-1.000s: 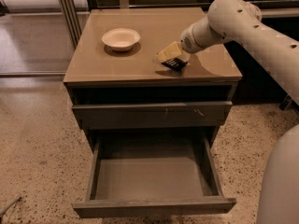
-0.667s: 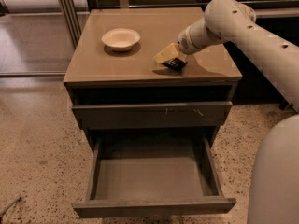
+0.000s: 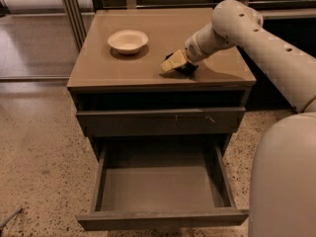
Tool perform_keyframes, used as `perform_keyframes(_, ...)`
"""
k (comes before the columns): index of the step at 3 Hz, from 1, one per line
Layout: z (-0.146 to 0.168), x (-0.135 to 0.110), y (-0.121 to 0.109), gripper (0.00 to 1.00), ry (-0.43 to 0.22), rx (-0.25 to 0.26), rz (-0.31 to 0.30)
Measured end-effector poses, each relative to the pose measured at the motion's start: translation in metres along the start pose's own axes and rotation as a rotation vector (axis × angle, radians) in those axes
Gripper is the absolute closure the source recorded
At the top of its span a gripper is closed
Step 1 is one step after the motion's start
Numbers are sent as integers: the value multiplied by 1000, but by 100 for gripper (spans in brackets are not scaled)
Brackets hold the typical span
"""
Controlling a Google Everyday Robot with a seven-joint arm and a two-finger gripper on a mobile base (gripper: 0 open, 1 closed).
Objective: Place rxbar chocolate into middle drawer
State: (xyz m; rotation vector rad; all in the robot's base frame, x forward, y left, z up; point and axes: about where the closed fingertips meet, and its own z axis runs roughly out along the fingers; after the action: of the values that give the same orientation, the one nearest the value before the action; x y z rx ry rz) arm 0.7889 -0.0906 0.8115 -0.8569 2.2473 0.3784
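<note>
The claw (image 3: pixel 170 64) is being held low over the desk (image 3: pixel 123 69), upper centre-right, beside the rxbar chocolate (image 3: pixel 187 69); its state cannot be told.

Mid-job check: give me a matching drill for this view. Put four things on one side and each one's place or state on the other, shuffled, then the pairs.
Things:
1. white bowl
2. gripper
3. middle drawer
4. scratched drawer front

Places or states:
A. shut, just under the cabinet top
B. pulled out, lowest in view
C. left rear of the cabinet top
D. right front of the cabinet top, at the dark rxbar chocolate

Pairs: 1-C; 2-D; 3-B; 4-A
</note>
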Motion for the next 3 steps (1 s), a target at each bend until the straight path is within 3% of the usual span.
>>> perform_keyframes(1, 8, 8, 2, 0, 26, -19, 11)
perform_keyframes(3, 3, 7, 3, 41, 39, -24, 17)
